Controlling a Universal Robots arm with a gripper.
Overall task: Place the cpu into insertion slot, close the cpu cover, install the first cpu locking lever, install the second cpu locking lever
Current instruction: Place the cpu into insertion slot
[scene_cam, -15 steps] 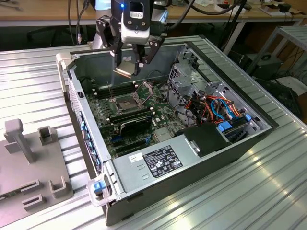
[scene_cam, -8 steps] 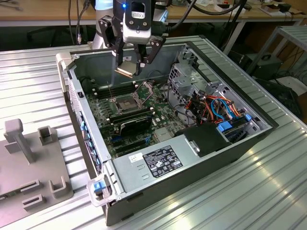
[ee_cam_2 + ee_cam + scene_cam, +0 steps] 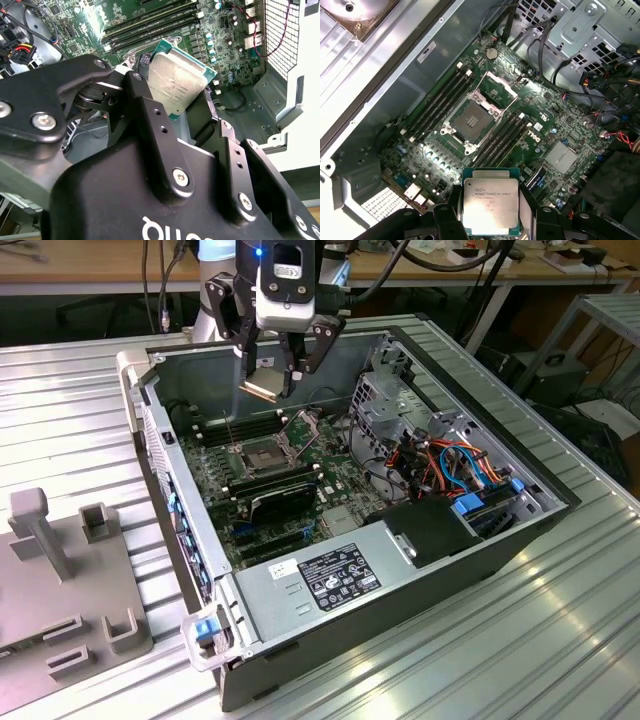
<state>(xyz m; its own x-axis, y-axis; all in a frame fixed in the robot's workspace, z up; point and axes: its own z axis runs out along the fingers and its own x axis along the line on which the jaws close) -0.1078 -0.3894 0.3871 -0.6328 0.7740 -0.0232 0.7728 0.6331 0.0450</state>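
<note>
One gripper [image 3: 268, 381] | fingers clamped on cpu [image 3: 490, 207] edges | hanging above bare insertion slot [image 3: 471, 120], apart | cpu cover [image 3: 496, 91] apparently standing open

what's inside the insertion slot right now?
Nothing seated: in the first wrist view the insertion slot shows its bare contact grid, cpu cover raised beside it. The cpu sits in the gripper above. Nothing hides it.
</note>
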